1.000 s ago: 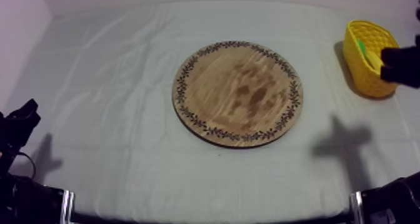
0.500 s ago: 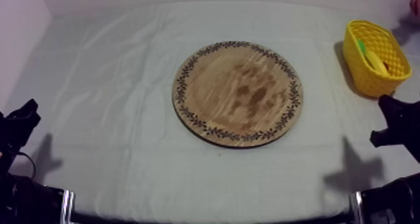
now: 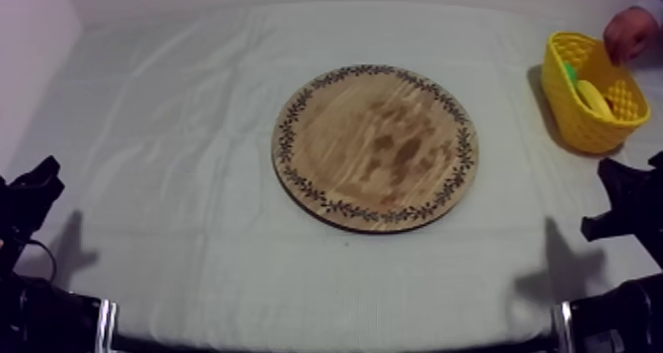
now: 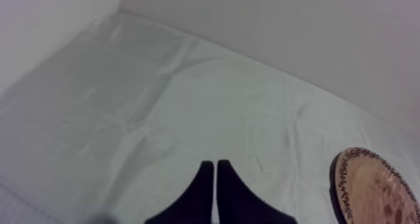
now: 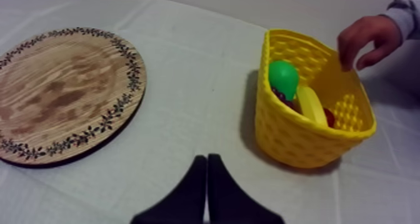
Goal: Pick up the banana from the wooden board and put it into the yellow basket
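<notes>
At the far right of the table, inside the yellow basket, the banana is seen lying lengthwise, slanted from far left to near right. A green pear and a small red fruit are held beside it. A person's hand is placed at the basket's far rim. The fingers of the left tool and the right tool are pressed together on nothing.

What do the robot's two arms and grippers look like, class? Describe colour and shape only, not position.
The black left arm and black right arm show from above as blocky, angular shapes. The black two-fingered left gripper has fingers broad at the base, tapering to narrow tips; the right gripper looks identical. A small pale label is visible on the right arm.
</notes>
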{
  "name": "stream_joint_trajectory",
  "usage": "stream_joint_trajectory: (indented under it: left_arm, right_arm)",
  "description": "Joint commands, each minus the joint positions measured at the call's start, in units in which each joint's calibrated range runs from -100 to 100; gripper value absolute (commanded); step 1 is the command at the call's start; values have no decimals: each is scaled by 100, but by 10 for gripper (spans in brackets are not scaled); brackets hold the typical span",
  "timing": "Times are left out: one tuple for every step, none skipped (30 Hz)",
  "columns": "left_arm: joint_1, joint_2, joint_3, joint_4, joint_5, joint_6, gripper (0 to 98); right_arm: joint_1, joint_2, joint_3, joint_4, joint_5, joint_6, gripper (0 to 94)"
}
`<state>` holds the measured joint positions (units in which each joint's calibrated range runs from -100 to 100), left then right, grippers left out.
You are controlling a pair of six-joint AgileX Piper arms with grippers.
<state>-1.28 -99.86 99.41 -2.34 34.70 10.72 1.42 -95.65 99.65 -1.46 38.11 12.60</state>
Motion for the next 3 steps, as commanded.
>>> stream_joint_trajectory:
  left_arm:
    - [1,3,4,2,-2,0,1]
    - [1,3,4,2,-2,0,1]
    - [1,3,4,2,-2,0,1]
  right_arm:
    - [3,-2,0,2,6,-163,5]
    - [3,-2,1,2,5,-168,5]
    - [3,-2,1,2,5,-171,5]
